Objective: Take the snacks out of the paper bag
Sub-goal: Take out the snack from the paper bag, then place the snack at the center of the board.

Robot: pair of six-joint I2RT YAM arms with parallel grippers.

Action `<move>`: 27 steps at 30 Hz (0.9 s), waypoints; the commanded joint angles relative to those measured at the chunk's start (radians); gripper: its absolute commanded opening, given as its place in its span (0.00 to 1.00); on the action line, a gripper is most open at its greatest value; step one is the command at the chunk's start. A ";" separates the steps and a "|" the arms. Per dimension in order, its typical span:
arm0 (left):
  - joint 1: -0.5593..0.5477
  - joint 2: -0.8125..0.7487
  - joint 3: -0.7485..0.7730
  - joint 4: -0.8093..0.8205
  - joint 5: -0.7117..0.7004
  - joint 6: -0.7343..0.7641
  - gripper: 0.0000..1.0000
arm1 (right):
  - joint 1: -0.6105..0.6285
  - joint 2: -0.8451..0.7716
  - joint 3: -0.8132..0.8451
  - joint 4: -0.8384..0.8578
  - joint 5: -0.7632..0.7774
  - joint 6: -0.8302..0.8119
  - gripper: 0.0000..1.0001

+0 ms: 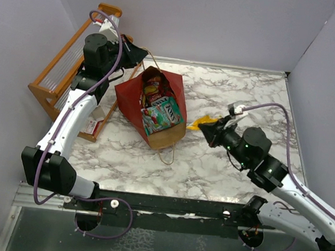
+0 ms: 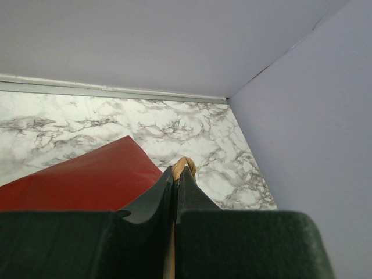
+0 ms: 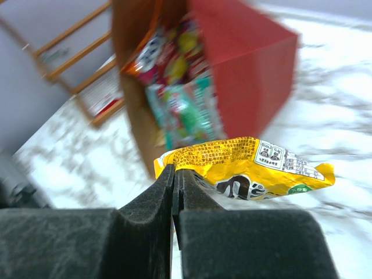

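paper bag (image 1: 127, 94): red, mouth open | snacks (image 1: 160, 111): inside | yellow packet (image 3: 250, 165): outside, near bag

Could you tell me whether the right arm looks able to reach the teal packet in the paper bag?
Probably not yet: the right claw is shut on a yellow packet. The paper bag opens toward it with the teal packet uncovered, so the way otherwise looks free.

Red outside, kraft brown inside on the paper bag (image 1: 127, 97). Yellow with black print on the packet (image 3: 250, 165). White, grey-veined marbling across the counter (image 1: 243, 98).
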 commanded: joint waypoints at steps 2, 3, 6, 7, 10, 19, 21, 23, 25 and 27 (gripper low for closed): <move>-0.002 -0.006 0.000 0.023 -0.021 0.047 0.00 | -0.007 -0.007 0.013 -0.080 0.531 -0.071 0.01; -0.005 -0.010 -0.006 0.022 -0.020 0.054 0.00 | -0.020 0.019 0.011 -0.065 0.543 -0.068 0.01; -0.010 -0.015 -0.018 0.013 -0.018 0.072 0.00 | -0.173 0.110 0.020 -0.019 0.336 -0.030 0.01; -0.010 -0.015 -0.018 0.012 -0.013 0.076 0.00 | -0.247 0.146 0.023 0.001 0.241 -0.003 0.01; -0.010 -0.018 -0.020 0.010 -0.003 0.085 0.00 | -0.437 0.271 0.040 0.085 0.004 0.052 0.01; -0.009 -0.009 -0.004 -0.048 0.023 0.129 0.00 | -0.712 0.743 0.373 0.217 -0.343 0.131 0.01; -0.004 -0.004 0.001 -0.054 0.034 0.131 0.00 | -0.757 0.835 0.462 0.257 -0.436 0.140 0.01; 0.006 0.002 0.003 -0.055 0.051 0.126 0.00 | -0.791 0.915 0.518 0.343 -0.513 0.146 0.01; 0.021 0.004 -0.001 -0.056 0.066 0.121 0.00 | -0.818 0.997 0.570 0.410 -0.579 0.139 0.01; 0.034 0.002 -0.008 -0.055 0.070 0.115 0.00 | -0.829 1.085 0.643 0.350 -0.554 0.108 0.01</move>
